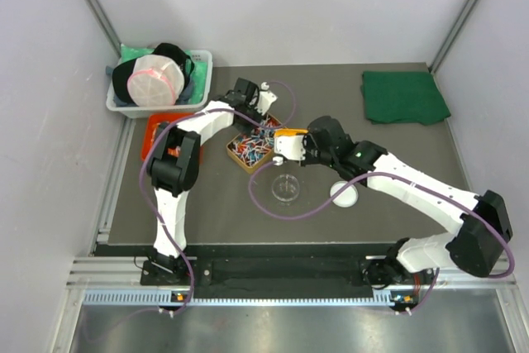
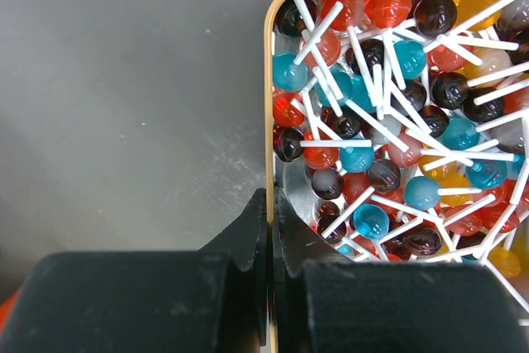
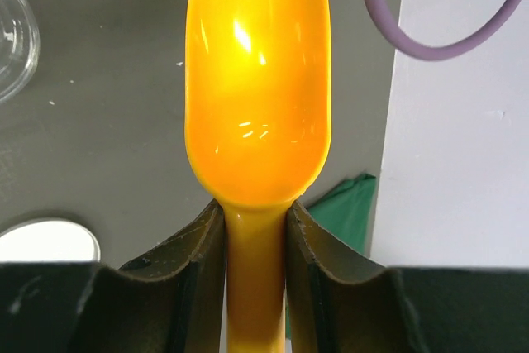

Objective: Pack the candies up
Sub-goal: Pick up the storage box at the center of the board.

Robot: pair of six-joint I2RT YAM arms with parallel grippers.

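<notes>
The candies (image 2: 388, 130) are small round lollipops on white sticks, in red, blue, dark and orange. They fill a shallow tin with a tan rim (image 2: 269, 80), which sits mid-table (image 1: 235, 155). My left gripper (image 2: 271, 204) is shut on the tin's rim, one finger inside and one outside; in the top view it (image 1: 263, 121) is at the tin's far side. My right gripper (image 3: 256, 221) is shut on the handle of the orange scoop (image 3: 258, 80). The scoop's bowl is empty and is held by the tin's right edge (image 1: 287, 133).
A clear round container (image 1: 286, 188) sits just in front of the tin, with its white lid (image 1: 344, 193) to the right. A green cloth (image 1: 403, 95) lies at the back right. A white basket of items (image 1: 161, 80) and an orange-red tray (image 1: 157, 134) are at the back left.
</notes>
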